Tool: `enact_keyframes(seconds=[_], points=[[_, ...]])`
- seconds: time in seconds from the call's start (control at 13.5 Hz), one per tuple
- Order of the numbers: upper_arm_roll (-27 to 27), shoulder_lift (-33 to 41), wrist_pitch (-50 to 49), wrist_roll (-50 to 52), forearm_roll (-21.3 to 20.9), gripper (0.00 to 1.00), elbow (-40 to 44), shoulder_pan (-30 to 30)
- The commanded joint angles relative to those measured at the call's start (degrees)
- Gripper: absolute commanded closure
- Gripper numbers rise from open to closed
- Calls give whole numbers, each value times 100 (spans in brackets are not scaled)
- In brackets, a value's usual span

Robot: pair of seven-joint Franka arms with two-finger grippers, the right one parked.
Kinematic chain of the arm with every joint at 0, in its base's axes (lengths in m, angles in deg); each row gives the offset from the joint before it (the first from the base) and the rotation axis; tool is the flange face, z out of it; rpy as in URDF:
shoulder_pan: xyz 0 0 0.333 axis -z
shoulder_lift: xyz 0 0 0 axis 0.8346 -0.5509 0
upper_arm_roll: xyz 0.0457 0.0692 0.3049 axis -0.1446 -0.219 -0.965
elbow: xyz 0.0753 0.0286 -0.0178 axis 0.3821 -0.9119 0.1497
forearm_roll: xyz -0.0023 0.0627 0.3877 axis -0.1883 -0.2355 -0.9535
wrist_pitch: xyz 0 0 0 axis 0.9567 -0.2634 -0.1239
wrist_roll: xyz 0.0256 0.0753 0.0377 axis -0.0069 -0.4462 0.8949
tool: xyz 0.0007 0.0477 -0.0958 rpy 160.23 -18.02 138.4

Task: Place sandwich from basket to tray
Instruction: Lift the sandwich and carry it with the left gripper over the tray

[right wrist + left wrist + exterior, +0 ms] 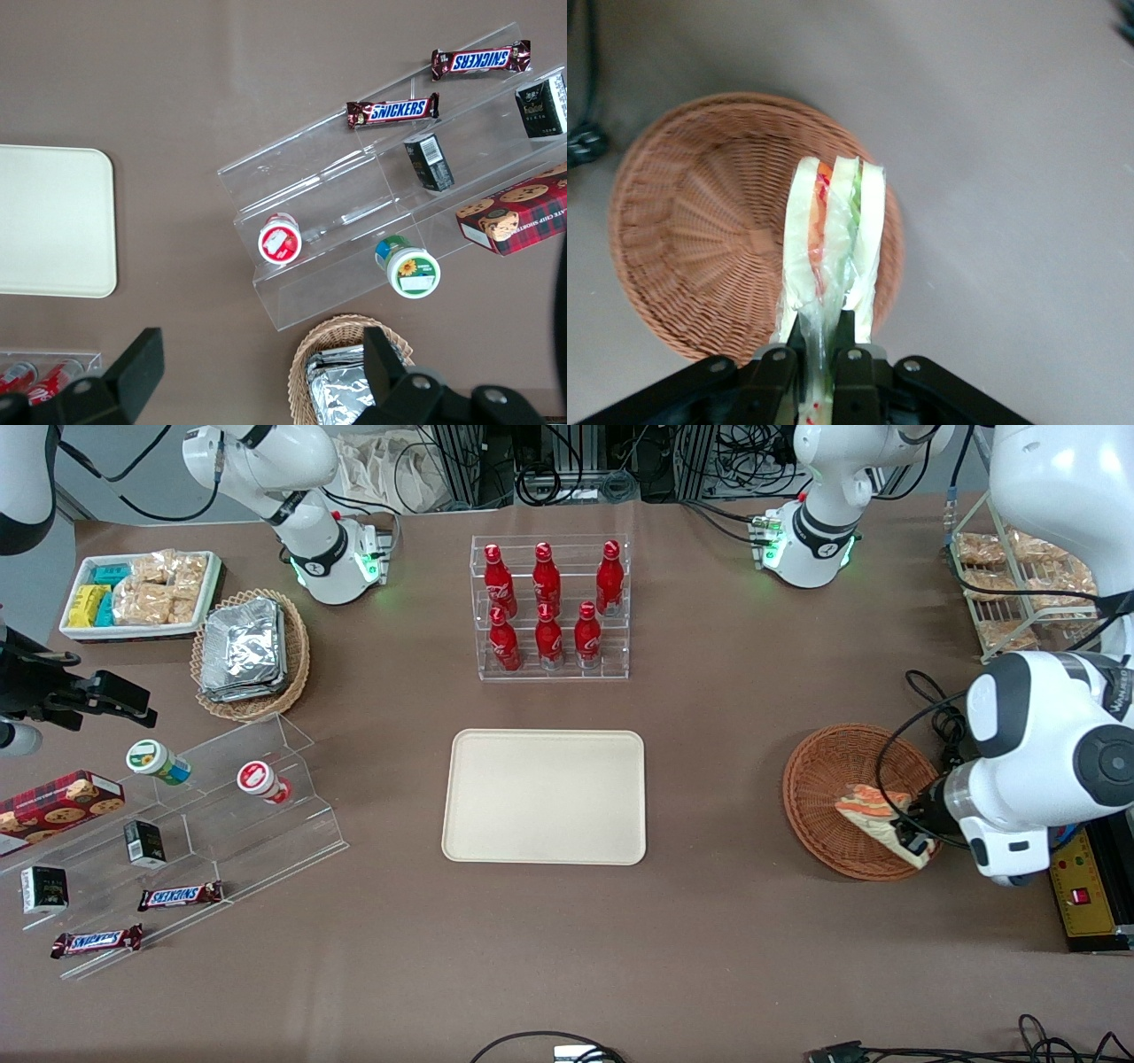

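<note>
The sandwich (873,812) is a pale wedge with orange-red and green filling, wrapped in clear film. My gripper (912,838) is shut on the sandwich's film-wrapped end. In the left wrist view the sandwich (833,230) sticks out from the gripper (821,341) and lies over the rim of the reddish-brown wicker basket (700,230). That basket (819,779) stands toward the working arm's end of the table. The cream tray (545,797) lies flat at the table's middle with nothing on it, well apart from the basket.
A clear rack of red bottles (551,607) stands farther from the front camera than the tray. A tan basket of foil packets (248,651), a white snack bin (142,593) and a clear stepped shelf (221,824) lie toward the parked arm's end. Black cables (930,700) run beside the basket.
</note>
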Motion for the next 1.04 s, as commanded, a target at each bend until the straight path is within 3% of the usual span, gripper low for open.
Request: enact_keyframes(seconds=[0.0, 0.37, 0.59, 0.96], points=[[493, -100, -70, -941, -42, 100, 252, 19], [1845, -1179, 89, -1437, -67, 100, 1252, 36], [2444, -1593, 361, -1804, -76, 100, 1298, 45], [2367, -2322, 730, -1789, -94, 100, 1744, 1098]])
